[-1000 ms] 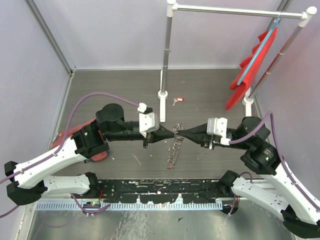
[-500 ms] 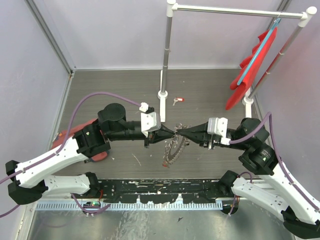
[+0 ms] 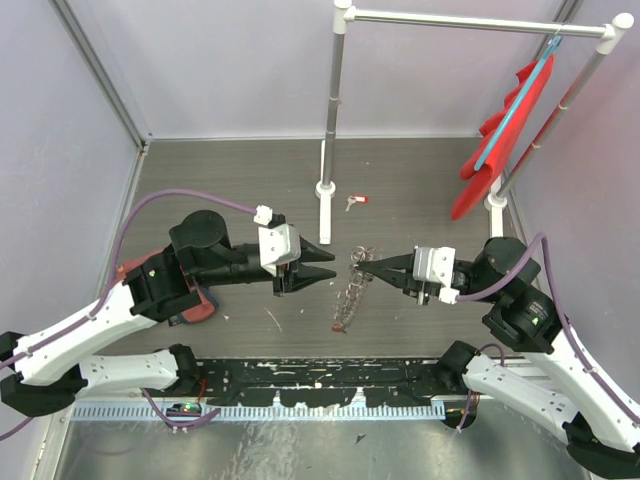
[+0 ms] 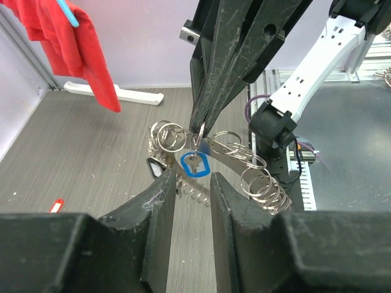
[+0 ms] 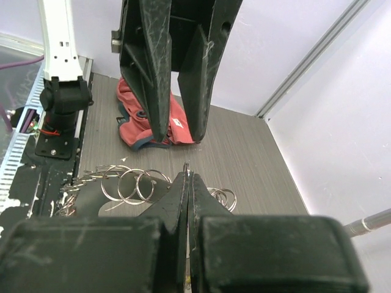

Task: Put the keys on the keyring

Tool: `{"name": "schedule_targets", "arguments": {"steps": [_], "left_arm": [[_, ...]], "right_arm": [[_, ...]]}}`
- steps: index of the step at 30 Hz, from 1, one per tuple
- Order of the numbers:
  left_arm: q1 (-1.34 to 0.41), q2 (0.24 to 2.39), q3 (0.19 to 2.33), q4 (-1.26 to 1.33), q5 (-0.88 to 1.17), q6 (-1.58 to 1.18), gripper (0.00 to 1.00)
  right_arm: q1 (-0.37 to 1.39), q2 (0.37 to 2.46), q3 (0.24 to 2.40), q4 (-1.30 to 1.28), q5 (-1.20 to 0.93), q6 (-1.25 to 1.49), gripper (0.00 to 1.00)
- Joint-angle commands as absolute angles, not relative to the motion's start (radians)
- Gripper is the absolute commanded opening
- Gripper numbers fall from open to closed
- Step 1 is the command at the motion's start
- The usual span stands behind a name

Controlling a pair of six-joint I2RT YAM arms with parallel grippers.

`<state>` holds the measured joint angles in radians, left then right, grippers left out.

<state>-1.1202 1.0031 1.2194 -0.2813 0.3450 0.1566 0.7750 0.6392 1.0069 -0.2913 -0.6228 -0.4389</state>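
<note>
Quick status from my end, top cam + both wrist cams.

R side: right gripper [image 3: 361, 262] is pinched fully closed on one loop at the top end of the keyring [image 3: 348, 292]. The ring isn't sitting round atm, it's pulled into a long strand of coils. In the top view its long axis runs from the R tips toward the near edge of the table [image 3: 420, 180], leaning a bit left. Can't tell if the low end rests on the table or just dangles.

L side: left gripper [image 3: 331, 267] faces the R one, tips just beside it but not touching. Its fingers are parted with a modest gap and there's nothing between them.

Keys: in the L wrist cam a blue key [image 4: 195, 165] hangs on the strand right under the R tips, lined up w/ the gap in my L fingers. A black-tag key [image 4: 157, 169] sits just left of it on the same bunch. A red key [image 3: 357, 200] lies loose on the table near the rack [image 3: 327, 150] base, well apart from the ring. It lies roughly left-right, red head to the right.

Other stuff: red cloth [image 3: 505, 130] hanging on the rack at right, and a rag [image 3: 200, 308] under the L arm.
</note>
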Motion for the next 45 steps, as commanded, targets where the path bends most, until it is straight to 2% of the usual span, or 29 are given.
{"name": "schedule_targets", "arguments": {"steps": [1, 10, 25, 37, 45], "left_arm": [[-1.122, 0.98, 1.215, -0.249, 0.351, 0.155, 0.36], [-1.123, 1.009, 1.205, -0.161, 0.433, 0.106, 0.4], [-1.122, 1.054, 1.201, -0.133, 0.486, 0.086, 0.4], [-1.123, 1.087, 1.208, -0.116, 0.485, 0.084, 0.24], [-1.122, 1.088, 1.213, -0.1, 0.485, 0.077, 0.18]], "right_arm": [[0.776, 0.619, 1.061, -0.259, -0.669, -0.498, 0.01], [0.775, 0.623, 1.063, -0.241, -0.714, -0.493, 0.01], [0.776, 0.61, 1.06, -0.195, -0.701, -0.463, 0.01], [0.775, 0.601, 1.056, -0.18, -0.703, -0.442, 0.01], [0.776, 0.6, 1.045, -0.177, -0.698, -0.44, 0.01]]}}
